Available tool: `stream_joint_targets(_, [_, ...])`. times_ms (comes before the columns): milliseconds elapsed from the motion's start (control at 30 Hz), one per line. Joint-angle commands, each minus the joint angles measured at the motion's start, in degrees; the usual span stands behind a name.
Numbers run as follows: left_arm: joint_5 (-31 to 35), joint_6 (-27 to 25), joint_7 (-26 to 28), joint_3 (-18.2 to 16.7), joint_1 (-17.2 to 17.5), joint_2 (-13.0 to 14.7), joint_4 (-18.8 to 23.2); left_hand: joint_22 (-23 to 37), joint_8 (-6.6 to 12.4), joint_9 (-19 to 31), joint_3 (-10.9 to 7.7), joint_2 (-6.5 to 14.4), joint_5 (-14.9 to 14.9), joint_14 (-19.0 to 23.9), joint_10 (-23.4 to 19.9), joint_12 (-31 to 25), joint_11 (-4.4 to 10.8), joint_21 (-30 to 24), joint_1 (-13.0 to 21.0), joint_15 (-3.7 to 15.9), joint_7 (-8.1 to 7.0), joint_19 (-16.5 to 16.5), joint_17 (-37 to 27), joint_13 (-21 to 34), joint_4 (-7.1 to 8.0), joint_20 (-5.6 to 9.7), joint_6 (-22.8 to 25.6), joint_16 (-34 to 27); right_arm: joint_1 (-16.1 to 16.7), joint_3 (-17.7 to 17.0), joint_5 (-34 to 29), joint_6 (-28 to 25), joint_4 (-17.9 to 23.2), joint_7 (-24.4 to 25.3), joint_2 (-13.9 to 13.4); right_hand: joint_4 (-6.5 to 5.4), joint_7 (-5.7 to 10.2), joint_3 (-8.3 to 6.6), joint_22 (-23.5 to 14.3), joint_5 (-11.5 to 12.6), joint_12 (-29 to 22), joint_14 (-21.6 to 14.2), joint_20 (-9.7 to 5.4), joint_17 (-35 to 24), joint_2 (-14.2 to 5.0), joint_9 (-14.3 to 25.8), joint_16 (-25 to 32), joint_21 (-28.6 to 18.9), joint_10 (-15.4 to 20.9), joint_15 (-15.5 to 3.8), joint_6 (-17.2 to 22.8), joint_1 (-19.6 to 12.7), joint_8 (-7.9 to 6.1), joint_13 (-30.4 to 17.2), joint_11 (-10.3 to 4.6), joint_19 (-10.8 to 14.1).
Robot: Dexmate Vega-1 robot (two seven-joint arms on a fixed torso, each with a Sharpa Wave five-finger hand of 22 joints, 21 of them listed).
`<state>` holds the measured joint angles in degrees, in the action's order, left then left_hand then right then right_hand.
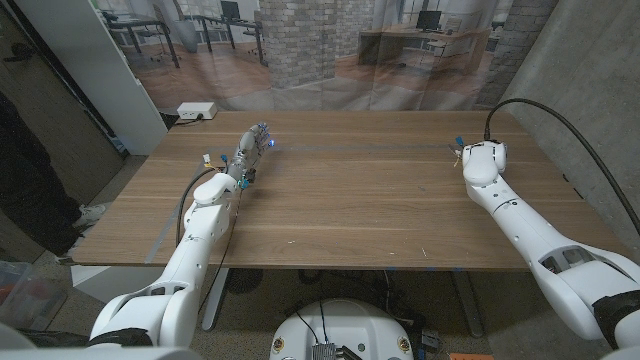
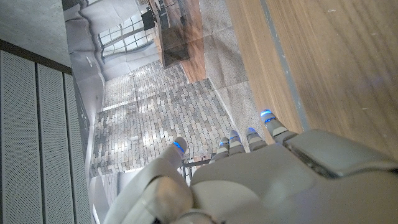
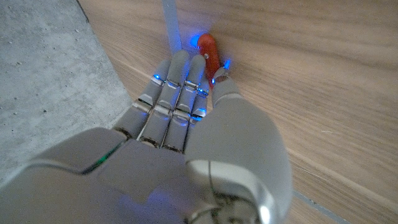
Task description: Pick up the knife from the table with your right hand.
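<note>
At the table's (image 1: 340,200) far right edge, the right hand (image 3: 186,93) curls its fingers onto the knife (image 3: 208,51), pinching its red handle, a light, stiff, slim thing best gripped there, clear of the blade.

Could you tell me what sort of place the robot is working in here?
Probably an office or lab test space: a bare wooden table faces a printed backdrop of a brick-pillared office, with grey concrete-look wall panels alongside.
</note>
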<state>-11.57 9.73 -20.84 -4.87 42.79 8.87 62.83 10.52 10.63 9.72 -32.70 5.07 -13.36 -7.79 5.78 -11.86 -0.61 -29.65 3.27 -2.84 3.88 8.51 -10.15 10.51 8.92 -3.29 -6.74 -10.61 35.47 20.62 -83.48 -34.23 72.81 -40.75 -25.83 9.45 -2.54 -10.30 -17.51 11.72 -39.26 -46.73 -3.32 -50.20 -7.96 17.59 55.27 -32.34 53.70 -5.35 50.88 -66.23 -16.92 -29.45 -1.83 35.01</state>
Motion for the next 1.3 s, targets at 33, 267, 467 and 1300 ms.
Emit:
stream_joint_targets(33, [-0.21, 0.00, -0.14, -0.13, 0.18, 0.13, 0.24, 0.28, -0.17, 0.25, 0.23, 2.49, -0.27, -0.45, 0.19, 0.13, -0.29, 0.10, -0.65, 0.03, 0.34, -0.14, -0.12, 0.32, 0.15, -0.21, 0.03, -0.11, 1.16, -0.92, 1.11, 0.64, 1.19, 2.00, -0.09, -0.49, 2.12, -0.15, -1.00, -0.66, -3.64, -2.60, -0.48, -2.48, -1.10, 1.79, 3.36, -2.69, 2.73, -6.66, 5.74, -3.08, -1.69, -2.89, -1.21, 1.50])
stream_joint_targets(267, [-0.25, 0.00, -0.09, -0.16, 0.27, 0.17, 0.39, 0.28, -0.19, 0.24, 0.34, 2.37, -0.25, -0.46, 0.23, 0.14, -0.36, 0.16, -0.72, 0.04, 0.40, -0.16, -0.12, 0.31, 0.15, -0.16, 0.01, -0.11, 2.06, -1.65, 2.19, 1.06, 2.35, 3.88, -0.26, -0.64, 1.04, -0.53, -2.19, -0.74, -5.74, -5.00, -1.29, -3.58, -1.70, 2.69, 4.98, -5.78, 5.07, -7.34, 7.45, -4.99, -2.43, -3.94, -0.96, 3.60])
stream_joint_targets(467, [-0.27, 0.05, -0.10, -0.17, 0.31, 0.20, 0.44, 0.28, -0.18, 0.24, 0.41, 2.31, -0.25, -0.50, 0.27, 0.16, -0.40, 0.22, -0.76, -0.01, 0.37, -0.16, -0.12, 0.31, 0.13, -0.17, 0.02, -0.10, 3.04, -2.23, 2.72, 1.14, 3.63, 6.03, -0.48, -0.77, 0.14, -0.90, -2.72, -0.71, -6.01, -6.04, -1.88, -3.49, -1.57, 3.10, 4.06, -7.62, 5.58, -7.35, 8.42, -5.74, -2.72, -3.60, -0.57, 4.79])
stream_joint_targets(1300, [-0.40, 0.38, -0.46, -0.05, 0.07, 0.14, 0.08, 0.28, -0.28, 0.24, 0.56, 2.23, -0.25, -0.65, 0.50, 0.23, -0.38, 0.44, -0.78, -0.02, 0.47, -0.20, -0.08, 0.31, 0.02, -0.15, -0.29, -0.04, 5.15, -3.87, 2.59, 1.34, 8.02, 9.55, -0.92, -1.03, -0.89, -1.56, -3.46, -0.97, -6.50, -8.74, -1.83, -4.24, -1.08, 4.34, 2.21, -11.07, 6.77, -7.30, 9.30, -6.75, -2.97, -3.16, -0.18, 5.23])
